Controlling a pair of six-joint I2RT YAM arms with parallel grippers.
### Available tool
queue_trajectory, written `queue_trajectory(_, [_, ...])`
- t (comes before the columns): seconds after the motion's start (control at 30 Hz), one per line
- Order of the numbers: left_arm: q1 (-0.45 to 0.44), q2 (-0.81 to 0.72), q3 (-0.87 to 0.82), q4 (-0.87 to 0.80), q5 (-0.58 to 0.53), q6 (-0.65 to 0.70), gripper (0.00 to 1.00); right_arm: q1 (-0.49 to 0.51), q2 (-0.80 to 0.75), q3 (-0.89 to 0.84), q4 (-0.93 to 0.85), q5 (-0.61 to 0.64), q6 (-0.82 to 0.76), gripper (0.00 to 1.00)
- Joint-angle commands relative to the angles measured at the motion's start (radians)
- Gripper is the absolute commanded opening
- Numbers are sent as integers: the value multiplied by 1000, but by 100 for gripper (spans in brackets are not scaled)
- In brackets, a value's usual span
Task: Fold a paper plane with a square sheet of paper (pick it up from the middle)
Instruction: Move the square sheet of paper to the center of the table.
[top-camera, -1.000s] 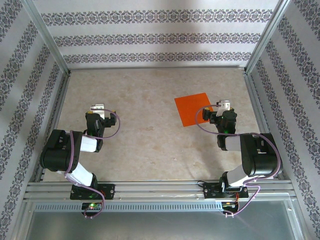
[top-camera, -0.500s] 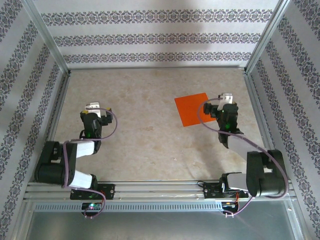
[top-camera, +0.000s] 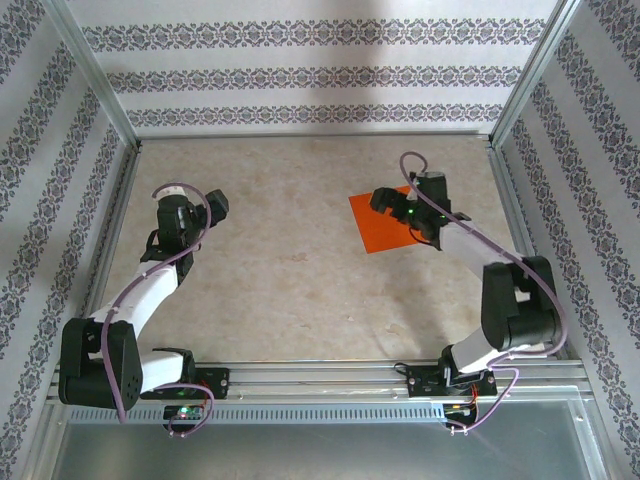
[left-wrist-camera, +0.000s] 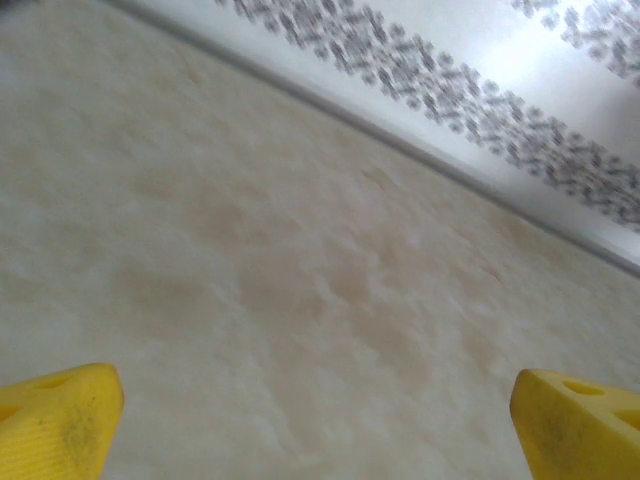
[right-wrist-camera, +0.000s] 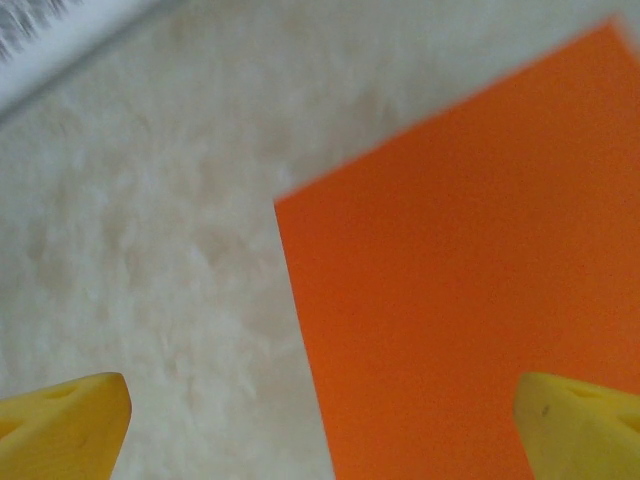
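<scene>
Reaching forward, both arms have unfolded from the tucked poses they held a second ago. The right arm (top-camera: 465, 245) has swung the right jaws inward, above the thin bright orange-red square sheet of paper (top-camera: 378, 228). The sheet has not moved. It lies flat and uncreased on the mottled beige worktop (top-camera: 300, 270).

In the right wrist view, the sheet (right-wrist-camera: 470, 280) lies below and ahead of the right jaws. One edge of it runs between the two yellow fingertips (right-wrist-camera: 65, 420), with most of the paper toward the right-hand one. The right jaws stand fully released and grasp nothing.

The left arm (top-camera: 150, 285) has also stretched out. The left jaws are released over bare worktop (left-wrist-camera: 300, 250), well apart from the sheet.

Assessment: this is the approach stage, and no fold has been started. The right jaws appear centred on the sheet's edge, not its middle. Shift them further across before descending. Thin, flat paper is likely to slide rather than lift.
</scene>
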Motion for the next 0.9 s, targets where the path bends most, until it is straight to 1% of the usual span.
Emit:
queue_trajectory(0.0, [12,15,33,-50,195,-105,100,33,68,89,-108,3,63,98])
queue_trajectory(0.1, [11,41,53,-54,269,-103,100,38,147,150,-149,51,69,98])
queue_trajectory(0.2, [10,56,64,-55,303,-98,100,31,236,239,-204,102,57,98])
queue_trajectory(0.37, [10,66,81,-96,286,-94,100,12,376,371,-278,114,64,97])
queue_trajectory(0.47, [9,64,97,-140,259,-92,100,13,422,419,-321,108,75,97])
queue_trajectory(0.6, [9,62,118,-182,257,-79,100,35,435,413,-335,114,115,97])
queue_trajectory(0.67, [11,57,120,-192,257,-76,100,52,437,395,-352,126,169,98])
queue_trajectory(0.73, [10,57,121,-196,258,-78,100,69,433,363,-341,105,224,98])
queue_trajectory(0.8, [10,59,124,-208,258,-83,100,102,416,319,-318,98,284,98])
queue_trajectory(0.87, [10,65,130,-217,264,-83,100,157,396,281,-307,114,345,98])
